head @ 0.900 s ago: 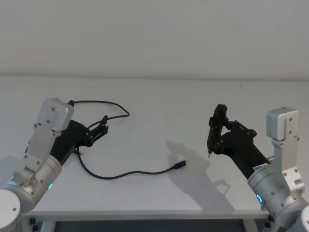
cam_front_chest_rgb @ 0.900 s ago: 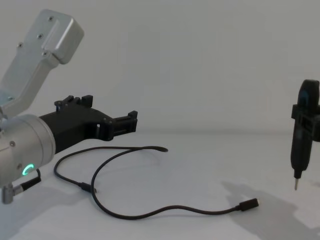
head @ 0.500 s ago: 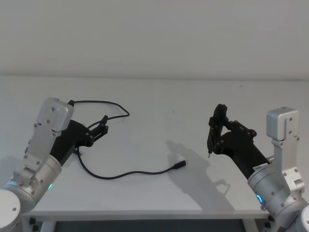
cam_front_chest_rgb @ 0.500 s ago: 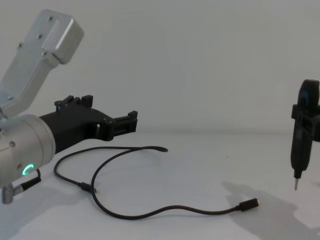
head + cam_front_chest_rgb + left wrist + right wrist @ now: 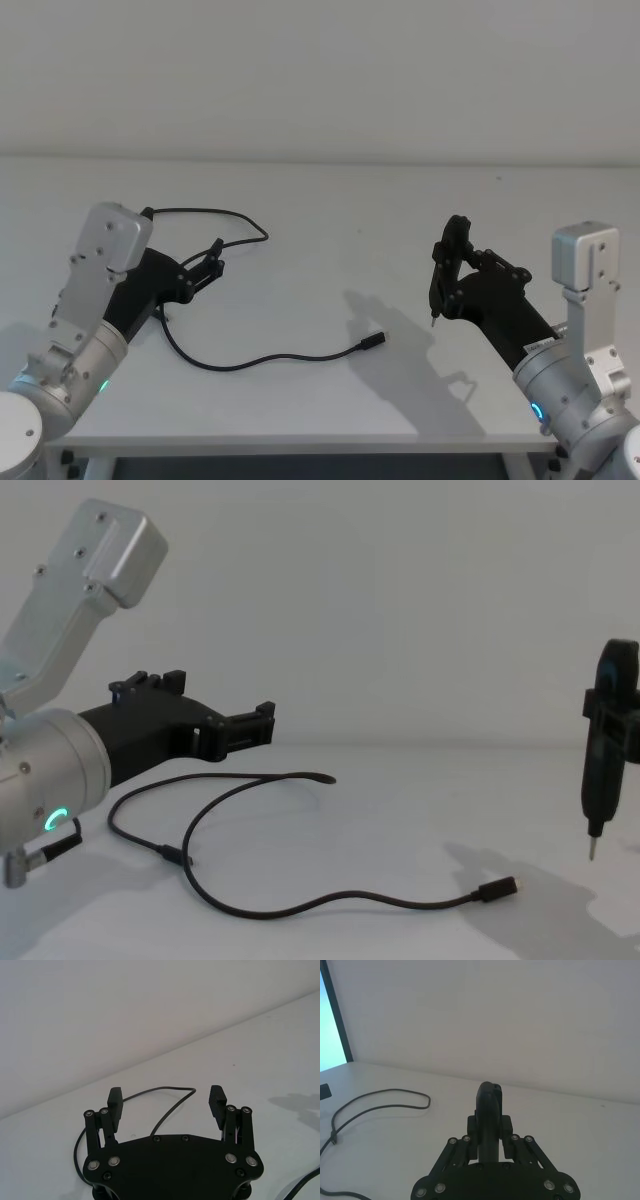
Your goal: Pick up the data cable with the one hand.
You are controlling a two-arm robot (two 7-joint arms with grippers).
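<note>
The white tabletop (image 5: pixel 340 215) (image 5: pixel 400 810) carried a single item, the data cable (image 5: pixel 300 355) (image 5: pixel 330 905), lying flat and slack on the bare surface. One small plug (image 5: pixel 372 343) (image 5: pixel 497 889) rested near the front, about the middle. From there the black cable swept left in a shallow curve, then ran back to a narrow bend (image 5: pixel 264 236) (image 5: pixel 328 777) at the far left.

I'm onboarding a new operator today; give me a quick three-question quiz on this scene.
1. True or false: the data cable lies on the table, ungripped.
2. The left gripper is: A) open B) shut on the cable C) shut on a plug.
3. Fill in: the right gripper is shut on a slim black ____.
Key: 1 true; 2 A; 3 tool.
</note>
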